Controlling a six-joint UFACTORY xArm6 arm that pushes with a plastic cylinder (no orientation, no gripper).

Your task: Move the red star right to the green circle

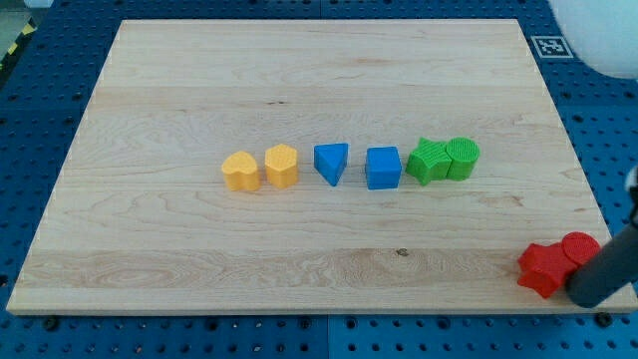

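The red star [543, 267] sits at the board's bottom right corner, just short of the edge, touching a red circle [580, 246] on its right. The green circle [463, 157] stands right of the middle, touching a green star [430, 161] on its left. My dark rod comes in from the view's right, and my tip [583, 292] rests just below the red circle and right of the red star, touching or almost touching both.
A row across the middle holds a yellow heart [240, 172], a yellow hexagon [281, 166], a blue triangle [332, 162] and a blue cube [383, 168]. The wooden board [299, 80] lies on a blue pegboard. A white object [598, 30] is at the top right.
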